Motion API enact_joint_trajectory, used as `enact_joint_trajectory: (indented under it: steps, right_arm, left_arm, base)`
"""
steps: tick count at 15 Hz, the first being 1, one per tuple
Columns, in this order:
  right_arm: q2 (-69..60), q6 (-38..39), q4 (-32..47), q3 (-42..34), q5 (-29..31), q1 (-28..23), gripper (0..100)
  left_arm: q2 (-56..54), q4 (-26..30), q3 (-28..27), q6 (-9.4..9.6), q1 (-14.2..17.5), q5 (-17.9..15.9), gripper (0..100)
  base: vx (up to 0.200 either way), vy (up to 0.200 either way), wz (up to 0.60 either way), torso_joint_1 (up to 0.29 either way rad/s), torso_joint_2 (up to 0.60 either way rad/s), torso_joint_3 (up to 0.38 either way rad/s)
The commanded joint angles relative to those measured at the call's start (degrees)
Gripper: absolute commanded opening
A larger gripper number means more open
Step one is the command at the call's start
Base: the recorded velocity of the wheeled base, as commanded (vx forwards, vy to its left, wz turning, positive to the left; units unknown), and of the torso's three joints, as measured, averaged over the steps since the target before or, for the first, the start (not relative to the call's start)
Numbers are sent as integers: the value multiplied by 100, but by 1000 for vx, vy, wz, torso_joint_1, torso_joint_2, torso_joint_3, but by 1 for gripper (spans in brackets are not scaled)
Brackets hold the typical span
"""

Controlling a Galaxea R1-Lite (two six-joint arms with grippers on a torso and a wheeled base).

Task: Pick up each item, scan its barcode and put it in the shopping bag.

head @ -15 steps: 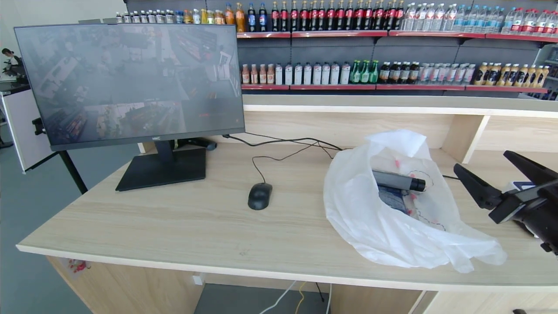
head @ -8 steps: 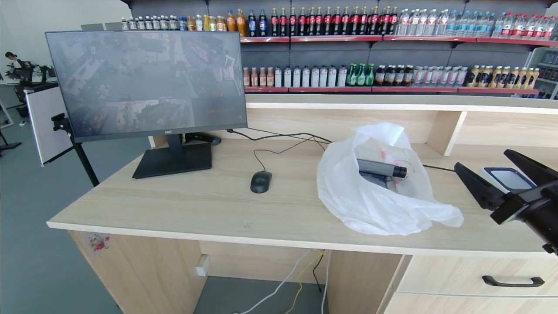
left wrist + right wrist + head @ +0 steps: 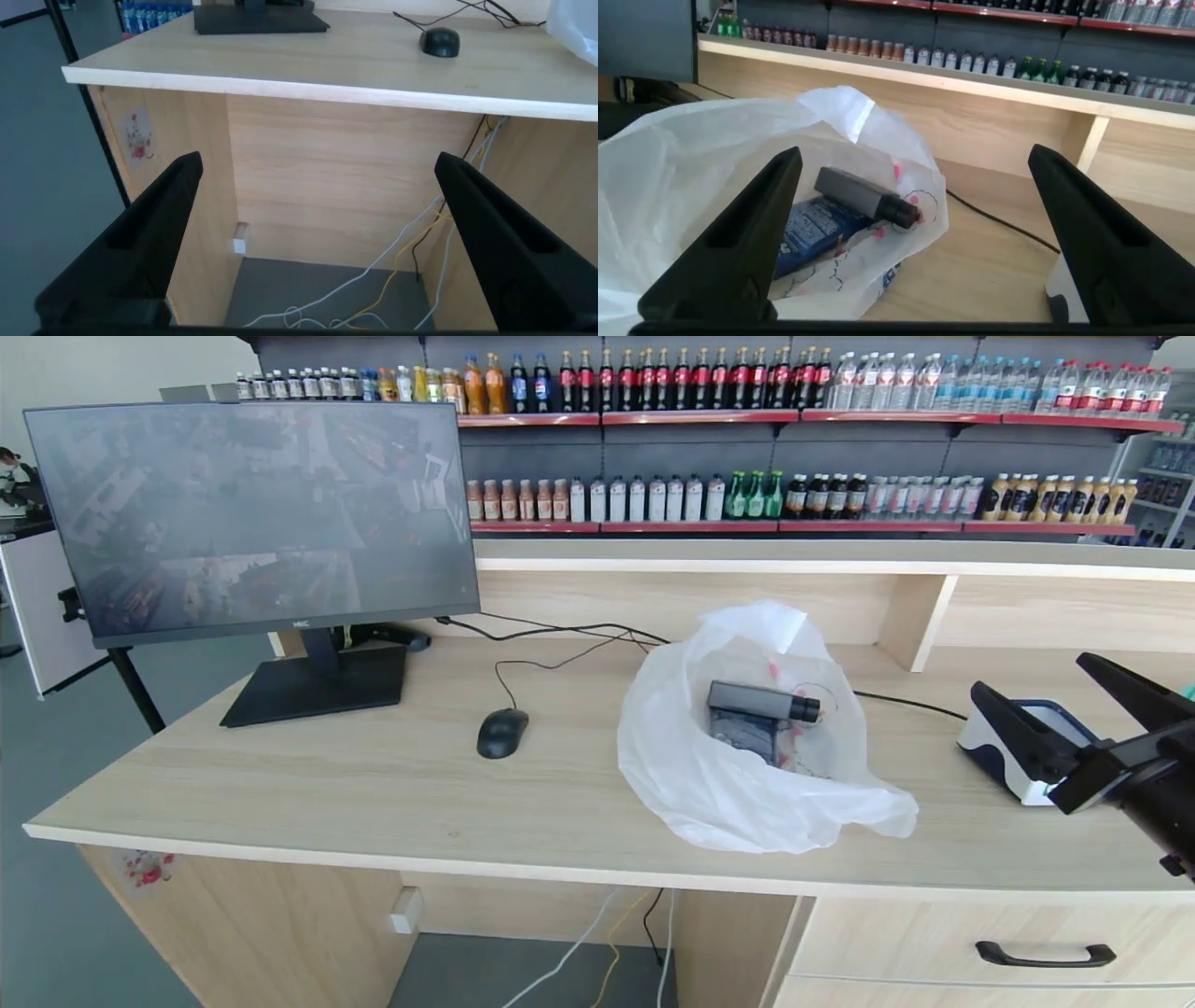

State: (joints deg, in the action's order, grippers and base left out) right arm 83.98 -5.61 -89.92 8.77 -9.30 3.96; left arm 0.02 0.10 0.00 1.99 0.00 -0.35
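Note:
A white plastic shopping bag (image 3: 738, 793) lies open on the wooden counter (image 3: 373, 784), right of centre. Inside it rest a grey cylindrical item with a black cap (image 3: 761, 702) and a dark blue packet (image 3: 742, 733). My right gripper (image 3: 1032, 677) hangs open and empty to the right of the bag, in front of a white and blue barcode scanner (image 3: 1004, 751). In the right wrist view the bag (image 3: 682, 159), grey item (image 3: 864, 194) and blue packet (image 3: 808, 233) lie ahead of the right gripper (image 3: 913, 159). My left gripper (image 3: 318, 161) is open and empty, low, facing the counter's front panel (image 3: 327, 177).
A monitor (image 3: 252, 513) stands at the counter's left, with a black mouse (image 3: 502, 733) and cables beside it. A raised ledge (image 3: 840, 555) runs along the back, before shelves of bottles. A drawer handle (image 3: 1044, 954) sits under the right side. Wires (image 3: 420, 271) hang below the counter.
The whole head picture has shifted, so the camera has moved back and sideways; more of the scanner has come into view. The bag and its contents lie as before. My right gripper stays open.

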Motion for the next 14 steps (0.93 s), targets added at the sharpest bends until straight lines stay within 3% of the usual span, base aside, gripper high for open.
enact_joint_trajectory:
  steps: [1,14]
  right_arm:
    - [4,-2,-8,-15,-1,8,100]
    - [-75,-2,-8,-68,-1,8,100]
  left_arm:
    - [-2,-1,0,3,0,0,100]
    - [-2,-1,0,-32,0,0,100]
  base:
    - [0,-200,0,7,7,-2]
    - [0,-200,0,4,3,1]
